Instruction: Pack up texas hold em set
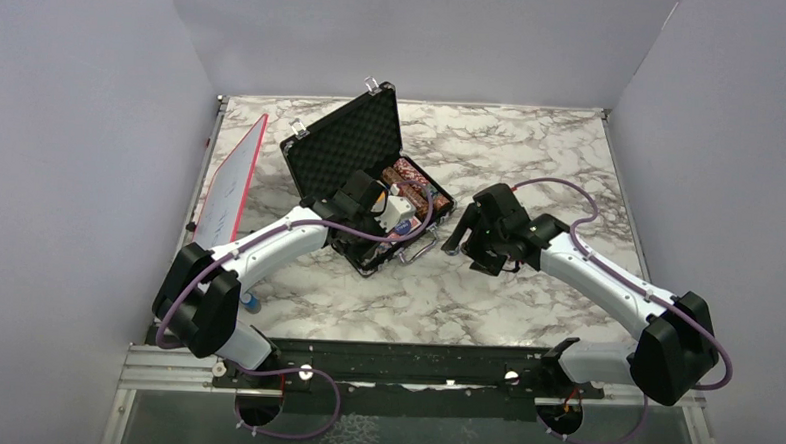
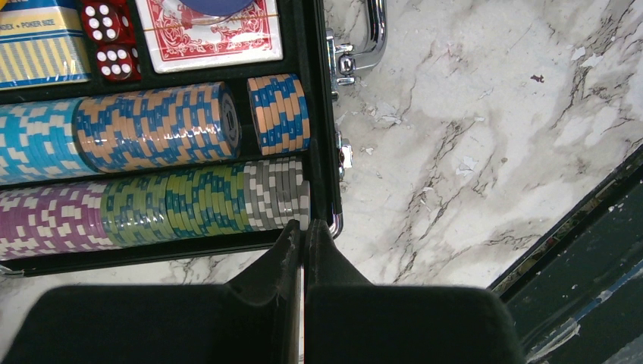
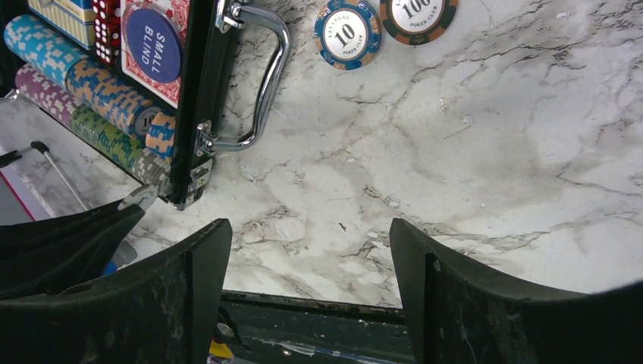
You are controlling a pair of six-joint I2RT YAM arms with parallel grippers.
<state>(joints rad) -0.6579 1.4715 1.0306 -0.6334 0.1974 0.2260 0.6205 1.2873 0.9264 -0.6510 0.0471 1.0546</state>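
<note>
Left jaws clenched tight, a grey-white chip between them, tips over the front corner of the open briefcase (image 1: 344, 145), right by the grey-white chips (image 2: 277, 193). Right jaws released, spread wide, hovering over bare marble counter (image 1: 532, 158) on the handle side of the case, touching nothing.

Briefcase sits mid-counter, foam-lined lid tilted up toward the back-left, metal handle (image 3: 265, 83) lying flat on the counter. Inside are rows of poker chips on edge: an orange-and-blue stack (image 2: 152, 125), then cyan, purple and green ones. Above the rows are red dice (image 2: 110, 42), red-backed cards (image 2: 212, 38) with a blue "SMALL BLIND" disc (image 3: 154, 44) on top, and a boxed deck (image 2: 38, 42) beside the dice.

Two chips are loose on the counter outside the case, past the handle: a blue "10" chip (image 3: 347, 34) and an orange "100" chip (image 3: 418, 14), side by side.

Red-edged white board (image 1: 233, 180) stands at the counter's left edge.
</note>
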